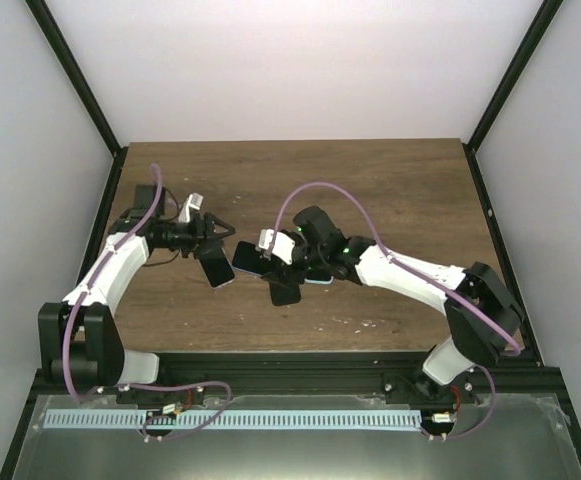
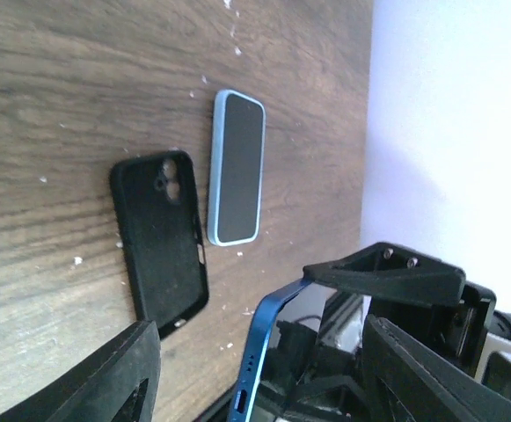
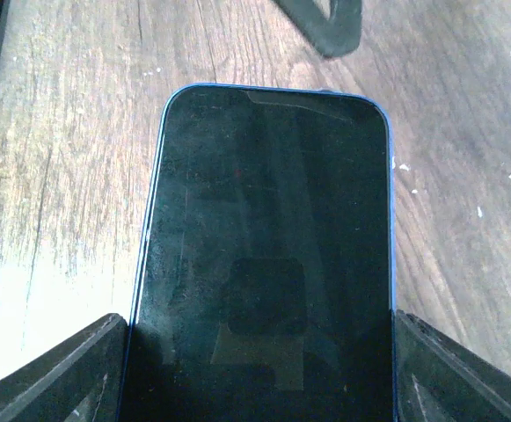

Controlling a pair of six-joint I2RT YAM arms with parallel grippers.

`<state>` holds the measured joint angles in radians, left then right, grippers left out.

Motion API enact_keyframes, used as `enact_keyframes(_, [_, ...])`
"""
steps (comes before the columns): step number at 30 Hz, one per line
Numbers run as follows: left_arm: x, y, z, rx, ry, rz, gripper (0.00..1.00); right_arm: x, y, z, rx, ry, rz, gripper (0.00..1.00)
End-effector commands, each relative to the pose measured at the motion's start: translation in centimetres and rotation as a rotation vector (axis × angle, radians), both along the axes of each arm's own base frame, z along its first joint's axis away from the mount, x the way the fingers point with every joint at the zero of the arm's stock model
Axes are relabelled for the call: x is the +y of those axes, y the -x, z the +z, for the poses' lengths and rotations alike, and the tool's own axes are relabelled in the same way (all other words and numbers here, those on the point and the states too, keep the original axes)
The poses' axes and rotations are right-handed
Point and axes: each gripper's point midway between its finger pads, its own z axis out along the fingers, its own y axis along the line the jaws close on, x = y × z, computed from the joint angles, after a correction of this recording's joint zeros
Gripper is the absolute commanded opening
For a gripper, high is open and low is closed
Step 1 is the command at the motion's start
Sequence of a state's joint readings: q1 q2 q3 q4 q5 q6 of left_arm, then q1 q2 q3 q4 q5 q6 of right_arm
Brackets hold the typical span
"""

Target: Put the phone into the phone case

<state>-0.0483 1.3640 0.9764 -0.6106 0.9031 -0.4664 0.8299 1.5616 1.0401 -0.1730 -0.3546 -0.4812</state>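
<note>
My right gripper (image 3: 255, 327) clamps the blue phone (image 3: 264, 229) by its edges, lifted so my open left gripper (image 2: 259, 338) can, I judge, steady it

A brown wood-grain table (image 1: 370, 190) carries scattered white specks (image 2: 77, 260). White walls (image 1: 290, 60) close it in, edged by black frame posts (image 1: 75, 75). A white slotted strip (image 1: 270, 421) lies on grey metal sheet (image 1: 300, 455) at the near edge.

We see a table (image 3: 53, 132) of brown, grained wood. The phone (image 3: 264, 264) has a glossy dark screen; the case (image 2: 158, 246) looks matt black.
</note>
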Motion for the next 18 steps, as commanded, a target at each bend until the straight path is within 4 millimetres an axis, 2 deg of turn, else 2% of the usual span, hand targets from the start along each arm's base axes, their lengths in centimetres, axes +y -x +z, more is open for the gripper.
enact_keyframes(1, [-1.6, 2.0, 0.6, 0.008, 0.100, -0.098, 0.63, 1.1, 0.6, 4.6, -0.106, -0.093, 0.086, 0.63])
enact_keyframes(5, [-2.6, 3.2, 1.4, 0.015, 0.184, -0.154, 0.63, 1.5, 0.9, 4.9, -0.105, -0.092, 0.108, 0.63])
enact_keyframes(8, [-2.7, 3.2, 1.2, 0.010, 0.191, -0.146, 0.62, 1.8, 1.0, 4.8, -0.094, -0.083, 0.122, 0.63])
enact_keyframes(16, [-2.6, 3.0, 0.6, 0.031, 0.180, -0.141, 0.44, 2.1, 1.6, 5.9, -0.113, -0.125, 0.148, 0.63])
enact_keyframes(18, [-2.6, 3.0, 0.5, 0.031, 0.180, -0.138, 0.36, 1.9, 1.6, 5.9, -0.118, -0.124, 0.147, 0.63])
